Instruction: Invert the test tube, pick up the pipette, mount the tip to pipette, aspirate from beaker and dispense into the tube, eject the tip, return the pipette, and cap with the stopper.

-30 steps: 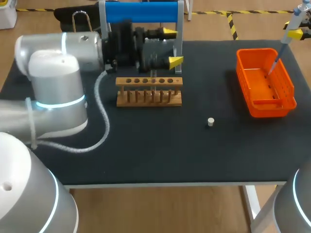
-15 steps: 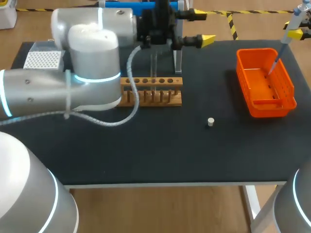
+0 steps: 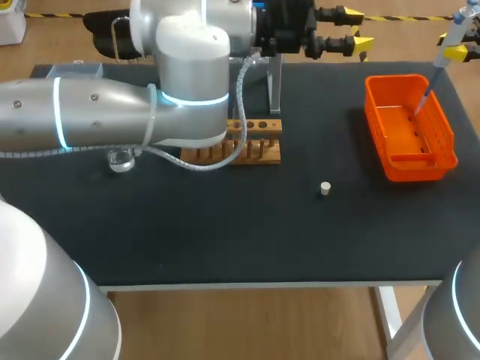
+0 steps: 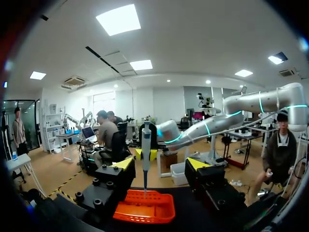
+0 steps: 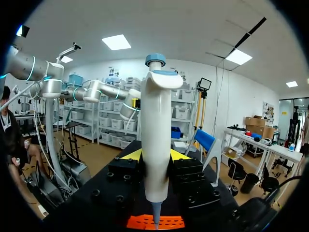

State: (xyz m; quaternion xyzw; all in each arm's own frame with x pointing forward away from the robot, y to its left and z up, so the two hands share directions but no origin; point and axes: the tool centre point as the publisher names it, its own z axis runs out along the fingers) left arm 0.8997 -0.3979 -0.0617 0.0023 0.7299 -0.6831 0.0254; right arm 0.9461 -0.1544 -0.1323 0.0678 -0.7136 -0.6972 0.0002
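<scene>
My right gripper [image 3: 459,45] is at the far right corner, shut on the white pipette [image 3: 441,54]; its thin tip points down into the orange basket [image 3: 409,161]. In the right wrist view the pipette [image 5: 156,145] stands upright between the fingers. My left arm reaches across the back of the table. Its gripper [image 3: 355,30] is level, pointing right toward the pipette [image 4: 146,145], open with nothing between its fingers. The wooden tube rack [image 3: 259,146] is partly behind that arm, and I cannot make out the tube. A small stopper [image 3: 325,188] lies in front of the rack to its right. A glass beaker [image 3: 120,160] sits left of the rack.
A grey stand [image 3: 275,82] rises just behind the rack, under my left wrist. The orange basket [image 4: 145,208] lies ahead of and below my left gripper [image 4: 160,164]. The front half of the black table [image 3: 225,240] holds only the stopper.
My left arm has swung from above the rack toward the back right, its fingers now closer together. The beaker came into view. My right arm and the pipette stayed put.
</scene>
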